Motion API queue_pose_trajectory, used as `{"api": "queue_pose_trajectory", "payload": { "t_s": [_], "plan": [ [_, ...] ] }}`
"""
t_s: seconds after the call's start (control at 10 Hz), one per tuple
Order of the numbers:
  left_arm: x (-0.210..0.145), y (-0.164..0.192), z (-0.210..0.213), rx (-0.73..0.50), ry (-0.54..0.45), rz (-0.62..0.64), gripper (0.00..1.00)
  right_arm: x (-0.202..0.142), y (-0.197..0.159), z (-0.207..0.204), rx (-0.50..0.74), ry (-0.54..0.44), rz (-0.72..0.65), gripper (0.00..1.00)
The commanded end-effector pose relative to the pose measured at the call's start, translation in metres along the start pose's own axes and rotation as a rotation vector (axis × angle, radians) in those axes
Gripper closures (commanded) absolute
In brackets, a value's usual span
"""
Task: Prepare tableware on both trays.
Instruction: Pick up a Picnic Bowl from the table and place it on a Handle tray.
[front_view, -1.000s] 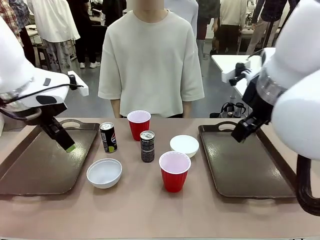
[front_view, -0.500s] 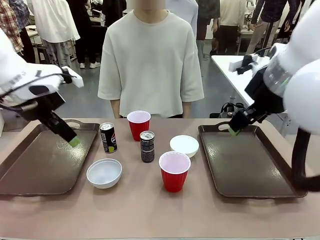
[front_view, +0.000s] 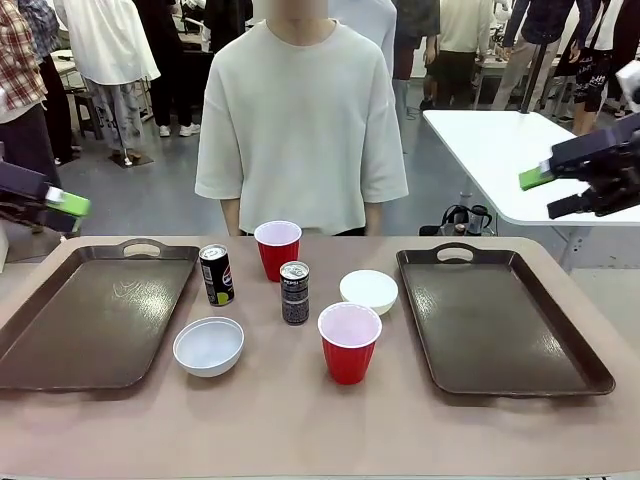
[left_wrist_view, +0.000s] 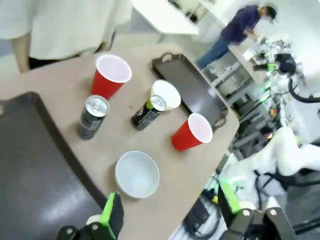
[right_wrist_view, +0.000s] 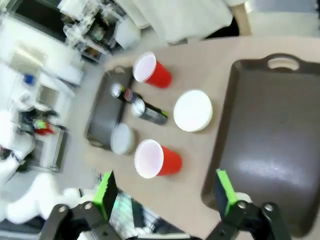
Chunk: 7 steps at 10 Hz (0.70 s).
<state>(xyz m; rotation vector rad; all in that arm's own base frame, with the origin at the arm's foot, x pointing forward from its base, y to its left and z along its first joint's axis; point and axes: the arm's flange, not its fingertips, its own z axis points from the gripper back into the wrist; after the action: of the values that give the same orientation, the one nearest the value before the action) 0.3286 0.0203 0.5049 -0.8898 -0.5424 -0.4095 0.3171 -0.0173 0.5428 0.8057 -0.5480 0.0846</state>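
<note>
Left gripper (left_wrist_view: 169, 206) withdraws to 9 o'clock | right gripper (right_wrist_view: 165, 191) to 3 o'clock | both wide open, empty

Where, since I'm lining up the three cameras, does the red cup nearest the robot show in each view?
Front view: the near red cup stands low at centre.
Left wrist view: the cup sits right of centre, looking tipped because the camera is rolled.
Right wrist view: the cup is below the middle, left of centre.
Shared landmark: the white bowl next to it, beside the right tray.
</note>
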Motion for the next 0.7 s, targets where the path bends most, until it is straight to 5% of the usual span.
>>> {"api": "queue_pose_trajectory", "payload": {
  "t_s": [0.0,0.2,0.6],
  "plan": [
    [-0.026,0.02,0.027,-0.02,0.002,0.092,0.0,-0.088,-0.038,-0.014,0.092,-0.015,-0.057,0.0],
    [-0.045,0.015,0.017,0.008,0.049,0.129,0.0,-0.102,-0.052,-0.012,0.072,0.183,-0.054,0.0],
    [-0.051,0.019,0.023,0.055,-0.003,0.217,0.0,-0.117,-0.07,-0.015,0.064,0.273,-0.114,0.0]
  ]
}}
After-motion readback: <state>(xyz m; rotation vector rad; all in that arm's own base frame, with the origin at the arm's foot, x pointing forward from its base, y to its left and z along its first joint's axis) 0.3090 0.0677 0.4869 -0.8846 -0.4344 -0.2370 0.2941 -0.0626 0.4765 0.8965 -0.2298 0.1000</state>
